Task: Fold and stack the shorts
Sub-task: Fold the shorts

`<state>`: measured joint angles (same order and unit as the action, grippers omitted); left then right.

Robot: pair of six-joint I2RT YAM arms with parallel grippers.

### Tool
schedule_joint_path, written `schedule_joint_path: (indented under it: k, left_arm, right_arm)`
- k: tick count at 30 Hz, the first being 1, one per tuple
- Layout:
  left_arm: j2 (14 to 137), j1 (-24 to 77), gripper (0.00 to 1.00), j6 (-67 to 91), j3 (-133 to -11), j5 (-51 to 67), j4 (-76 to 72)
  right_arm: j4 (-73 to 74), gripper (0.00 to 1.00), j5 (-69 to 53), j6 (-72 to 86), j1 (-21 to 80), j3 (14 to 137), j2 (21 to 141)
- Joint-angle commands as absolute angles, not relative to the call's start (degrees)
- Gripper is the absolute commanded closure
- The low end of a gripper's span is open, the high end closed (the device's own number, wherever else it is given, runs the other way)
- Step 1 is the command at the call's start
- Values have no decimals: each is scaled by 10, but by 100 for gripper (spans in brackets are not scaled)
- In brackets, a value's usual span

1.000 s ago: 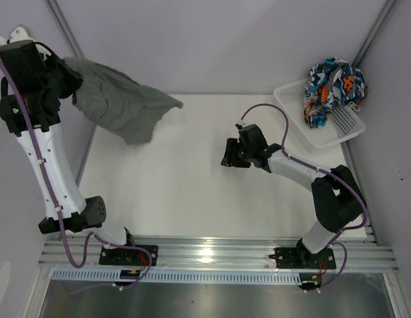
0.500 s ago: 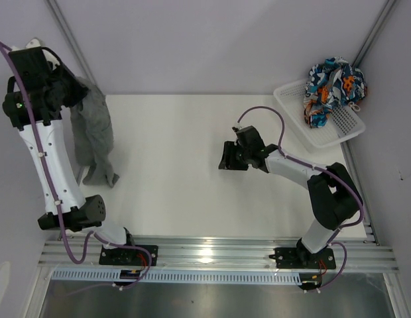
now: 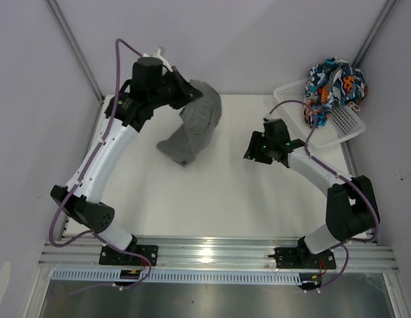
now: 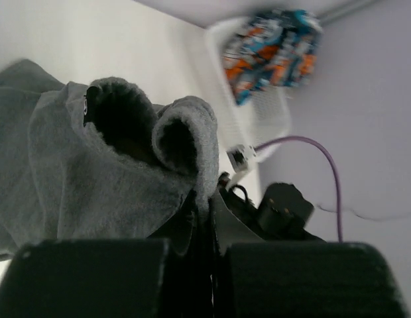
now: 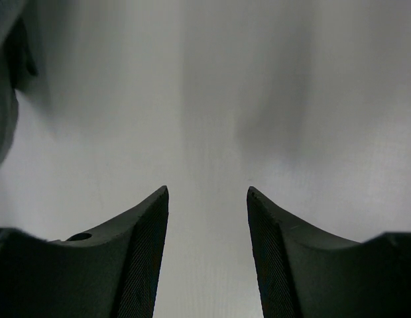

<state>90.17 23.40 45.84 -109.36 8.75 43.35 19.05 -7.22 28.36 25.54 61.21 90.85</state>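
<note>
From above: hangs the dark grey shorts (image 3: 195, 126) from the left gripper (image 3: 182, 93), pressed together on the cloth, over the left-of-centre part of the table (image 3: 212, 199); holds the right gripper (image 3: 253, 149) apart from them; shows the patterned shorts (image 3: 335, 81) heaped in the white basket (image 3: 341, 126), far right.

From the left wrist: pinches bunched grey cloth; catches the patterned shorts, blurred, beyond.

From the right wrist: spreads the jaws over bare table, nothing between; glimpses grey cloth at the left edge.

The white table (image 3: 212, 192) bears a white mesh basket (image 3: 293, 98) at its far right corner.
</note>
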Motion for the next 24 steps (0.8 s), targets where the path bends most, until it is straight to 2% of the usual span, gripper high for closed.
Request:
schedule_joint_path:
  k: [1, 4, 5, 8, 11, 15, 16, 18, 19, 20, 23, 24]
  left_arm:
    - [921, 293, 100, 580, -1108, 112, 258]
    - [978, 314, 100, 623, -1178, 148, 230]
    - [994, 312, 100, 628, -1249, 157, 242]
    - [1040, 298, 100, 651, -1338, 167, 273]
    - [1027, 262, 100, 685, -1327, 192, 251]
    - [954, 201, 100, 714, -1175, 235, 144]
    - [936, 188, 100, 721, -1061, 243, 117]
    - [883, 152, 100, 715, -985, 266, 78]
    - [866, 140, 100, 701, -865, 272, 50]
    - [850, 118, 100, 692, -822, 283, 36]
    - [802, 70, 100, 654, -579, 306, -41]
    - [800, 55, 100, 627, -548, 315, -58]
  right_arm:
    - [250, 46, -22, 269, 191, 614, 818]
    - [266, 46, -23, 259, 154, 619, 783]
    - [272, 46, -24, 258, 148, 621, 778]
    - [278, 46, -22, 254, 134, 635, 762]
    - [281, 46, -16, 250, 130, 658, 763]
    - [287, 46, -13, 243, 130, 683, 787]
    - [286, 46, -16, 243, 131, 681, 792]
    - [278, 46, -23, 240, 135, 669, 811]
    - [276, 46, -21, 240, 139, 662, 816]
    - [263, 46, -21, 241, 152, 651, 823]
    - [225, 46, -25, 244, 171, 597, 846]
    - [218, 46, -27, 250, 184, 581, 857]
